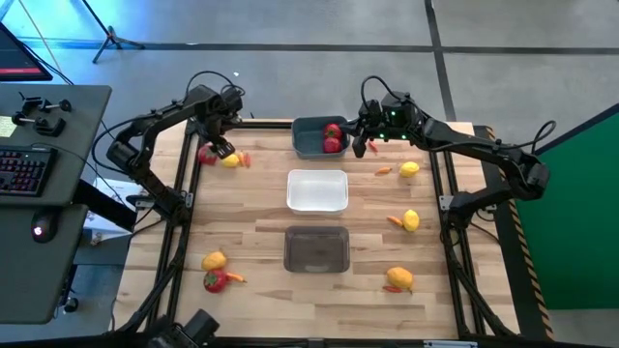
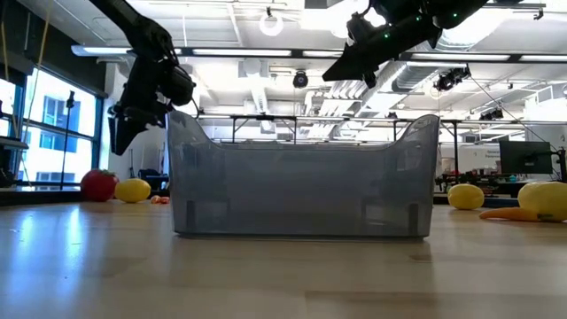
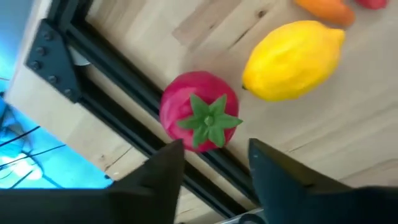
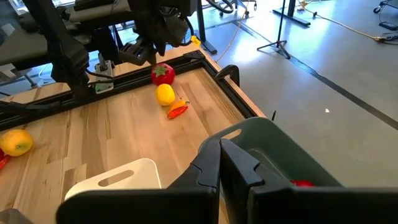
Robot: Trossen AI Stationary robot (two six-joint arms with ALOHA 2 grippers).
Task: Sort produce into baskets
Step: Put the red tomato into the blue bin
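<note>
High view. The left gripper (image 1: 221,145) hangs over the upper left of the table (image 1: 251,227), just above a strawberry (image 1: 206,154) that lies beside a lemon (image 1: 229,160) and a small carrot (image 1: 245,159). The right gripper (image 1: 365,127) sits at the right edge of the blue-grey basket (image 1: 308,143), which holds two strawberries. The white basket (image 1: 316,190) at centre and the dark clear basket (image 1: 316,249) below it look empty. More lemons, carrots and one strawberry are scattered at lower left and down the right side.

Low view. The dark clear basket fills the centre; the strawberry and lemon show at far left beneath the left gripper.

Left wrist view. The left gripper's two fingers (image 3: 163,168) stand apart, above the strawberry, holding nothing; the fruit rests at the table's edge against a black frame rail (image 3: 118,87).

Right wrist view. The right gripper's fingers are closed together and empty above the blue-grey basket's rim.

Risk. The strawberry is round and lies against the rail: a finger could strike the rail, or an off-centre squeeze could roll the fruit into the lemon or off the boards.
</note>
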